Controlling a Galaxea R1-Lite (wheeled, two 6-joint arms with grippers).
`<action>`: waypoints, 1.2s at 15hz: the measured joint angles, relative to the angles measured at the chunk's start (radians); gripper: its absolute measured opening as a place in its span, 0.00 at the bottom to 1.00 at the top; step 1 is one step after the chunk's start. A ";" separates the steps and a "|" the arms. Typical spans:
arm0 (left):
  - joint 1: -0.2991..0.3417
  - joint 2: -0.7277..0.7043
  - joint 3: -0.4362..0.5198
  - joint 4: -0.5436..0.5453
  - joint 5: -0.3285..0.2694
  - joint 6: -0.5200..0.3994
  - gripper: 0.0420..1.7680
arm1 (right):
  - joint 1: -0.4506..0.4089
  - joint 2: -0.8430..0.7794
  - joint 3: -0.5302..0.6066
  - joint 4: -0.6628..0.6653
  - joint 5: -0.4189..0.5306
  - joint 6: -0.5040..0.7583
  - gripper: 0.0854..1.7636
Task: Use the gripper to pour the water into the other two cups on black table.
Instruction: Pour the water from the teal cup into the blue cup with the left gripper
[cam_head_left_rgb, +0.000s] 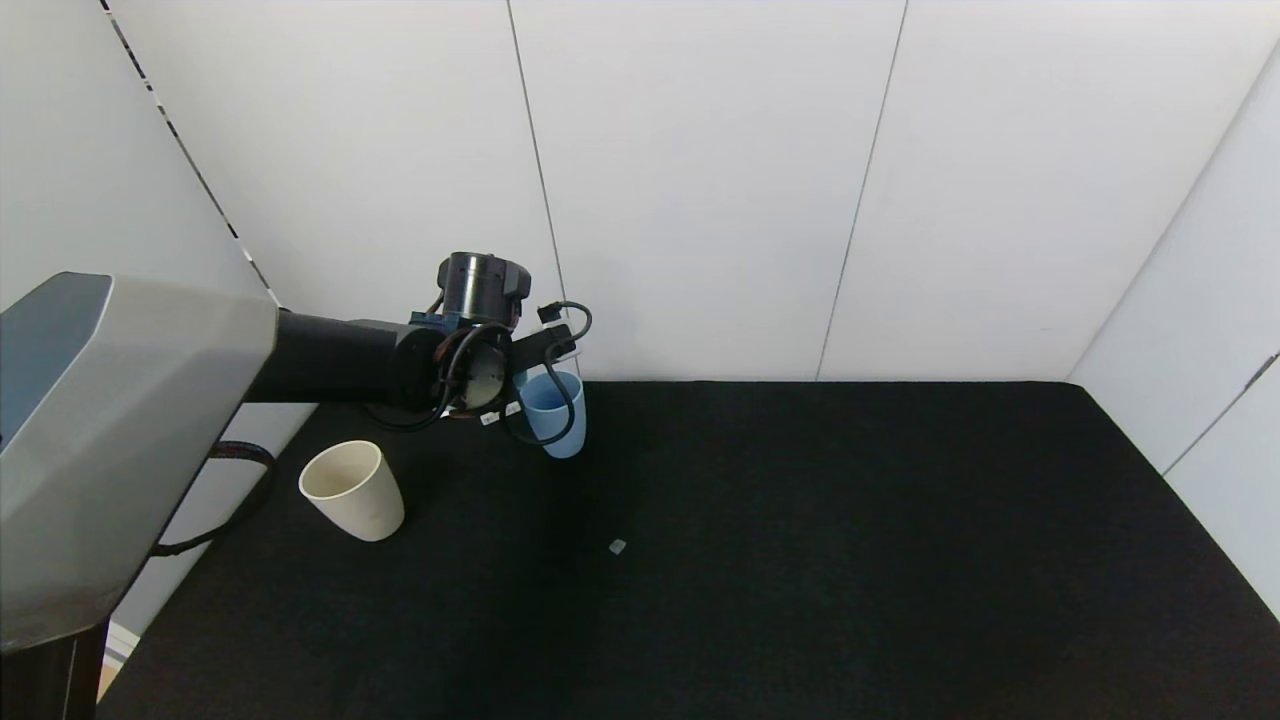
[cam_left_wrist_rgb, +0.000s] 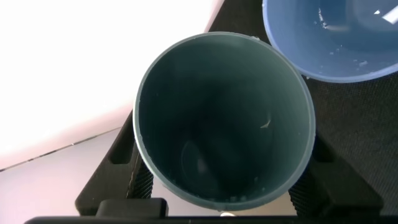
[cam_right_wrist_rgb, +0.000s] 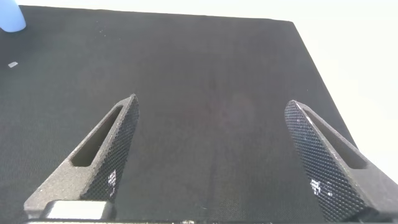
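My left gripper (cam_left_wrist_rgb: 222, 183) is shut on a teal-green cup (cam_left_wrist_rgb: 224, 118) with a dark inside; its black fingers (cam_left_wrist_rgb: 138, 183) press both sides of the cup. The teal cup's rim is right beside the rim of the light blue cup (cam_left_wrist_rgb: 336, 43), which has droplets inside. In the head view the left wrist (cam_head_left_rgb: 470, 365) hangs over the back left of the black table (cam_head_left_rgb: 800, 550) and covers the teal cup; the light blue cup (cam_head_left_rgb: 555, 412) stands just beside it. The cream-beige cup (cam_head_left_rgb: 352, 490) stands upright nearer the front left. My right gripper (cam_right_wrist_rgb: 211, 155) is open and empty over bare table.
A small pale fleck (cam_head_left_rgb: 617, 546) lies on the table in front of the blue cup. White wall panels (cam_head_left_rgb: 700, 180) close the back and right sides. The table's left edge runs close to the cream cup. The blue cup also shows far off in the right wrist view (cam_right_wrist_rgb: 11, 15).
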 joint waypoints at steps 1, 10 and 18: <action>-0.003 0.000 0.000 0.000 0.009 0.008 0.66 | 0.000 0.000 0.000 0.000 0.000 0.000 0.97; -0.049 -0.001 0.000 -0.011 0.109 0.097 0.66 | 0.000 0.000 0.000 0.000 0.000 0.000 0.97; -0.055 -0.012 0.006 -0.001 0.140 0.119 0.66 | 0.000 0.000 0.000 0.000 0.000 0.000 0.97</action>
